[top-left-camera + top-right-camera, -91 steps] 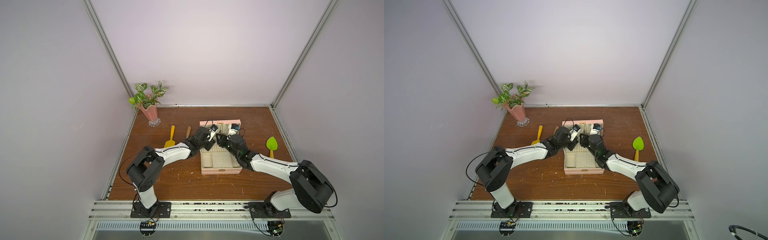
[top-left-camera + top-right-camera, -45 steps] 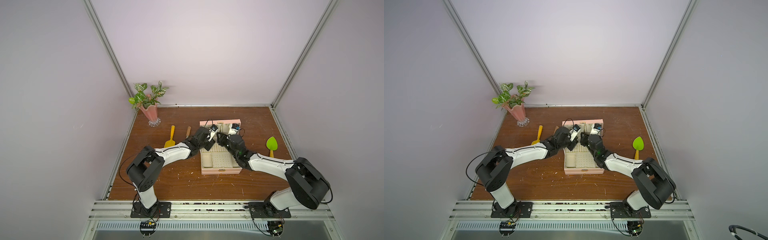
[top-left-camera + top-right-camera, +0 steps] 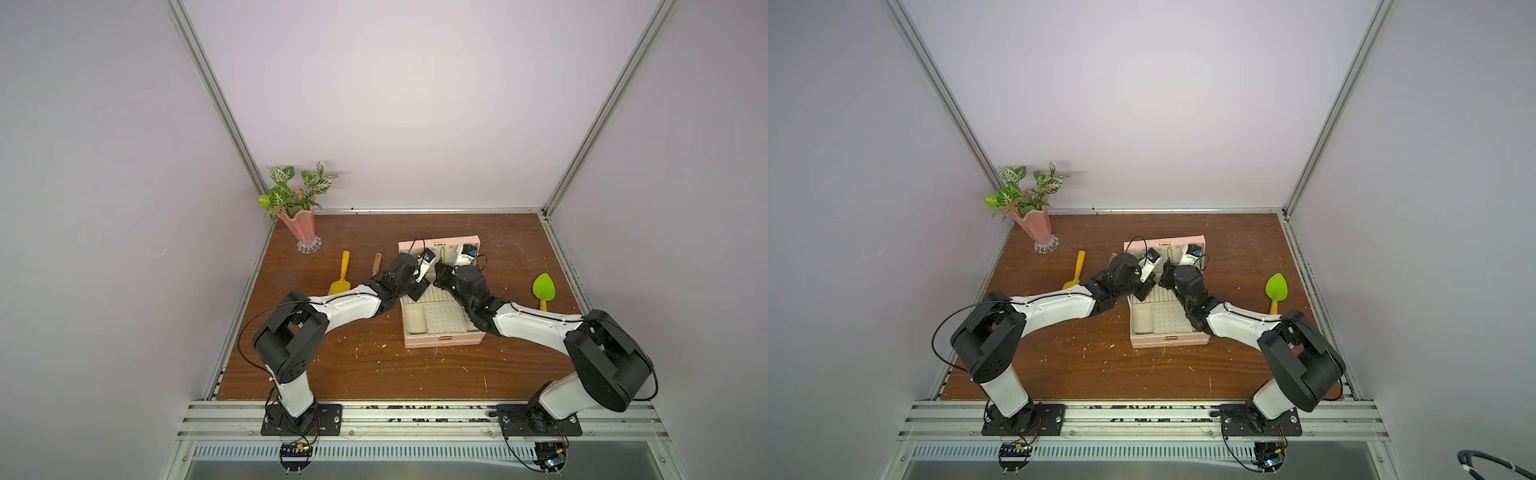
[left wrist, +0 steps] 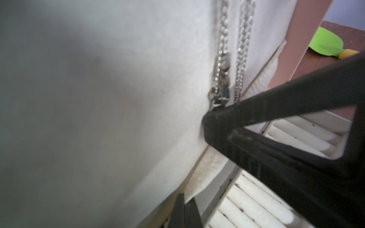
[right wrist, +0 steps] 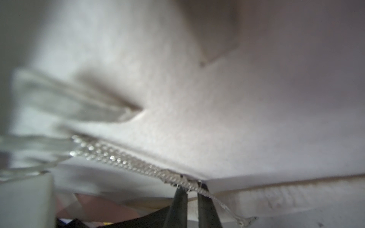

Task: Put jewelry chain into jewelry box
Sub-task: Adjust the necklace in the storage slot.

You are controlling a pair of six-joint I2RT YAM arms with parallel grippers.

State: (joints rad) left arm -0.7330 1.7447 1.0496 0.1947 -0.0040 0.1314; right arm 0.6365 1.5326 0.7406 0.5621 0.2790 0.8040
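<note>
Right gripper (image 5: 191, 189) is pinching bunched fine silvery jewelry chain (image 5: 118, 159), likely limp and slippery, at pink jewelry box (image 3: 442, 339) lid; left gripper (image 4: 184, 204) is sitting closed.

in the right wrist view the chain (image 5: 126, 161) is blurred, and whether the right gripper (image 5: 192, 195) pinches it cannot be told. in the left wrist view the chain runs off the picture's edge. in both top views it is too small to find; the arms cover the back of the box (image 3: 440, 340), and the brown tool (image 3: 377, 262) lies half under the left arm.
</note>
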